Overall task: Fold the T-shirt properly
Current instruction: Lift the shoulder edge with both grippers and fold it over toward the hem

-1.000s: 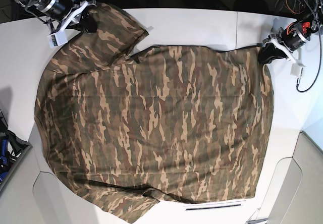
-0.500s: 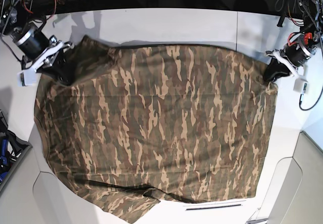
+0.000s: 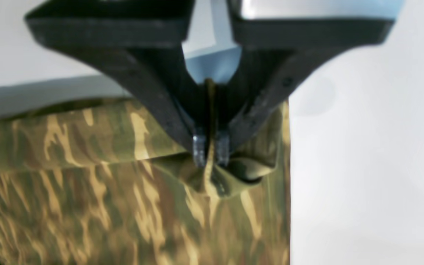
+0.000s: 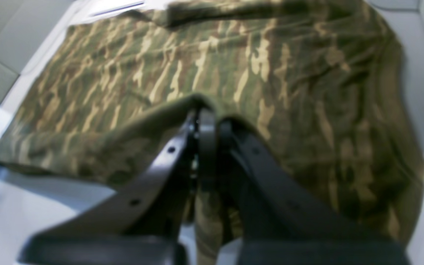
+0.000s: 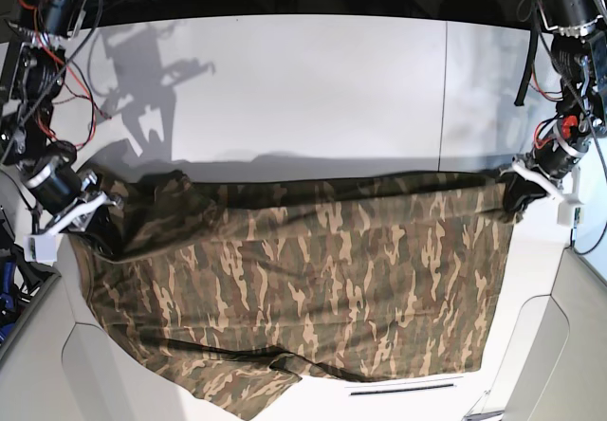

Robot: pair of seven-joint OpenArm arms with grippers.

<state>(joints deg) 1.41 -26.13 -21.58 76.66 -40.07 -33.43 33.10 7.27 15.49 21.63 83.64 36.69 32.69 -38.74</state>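
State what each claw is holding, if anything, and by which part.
Both hold the T-shirt. The left claw pinches a bunched corner of its edge; the right claw is shut on a raised fold of its edge at the opposite end.

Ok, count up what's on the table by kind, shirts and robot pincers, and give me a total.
Shirts: 1, the camouflage T-shirt.
Pincers: 2, the left pincer and the right pincer, each clamped on a corner of the cloth.
Total: 3.
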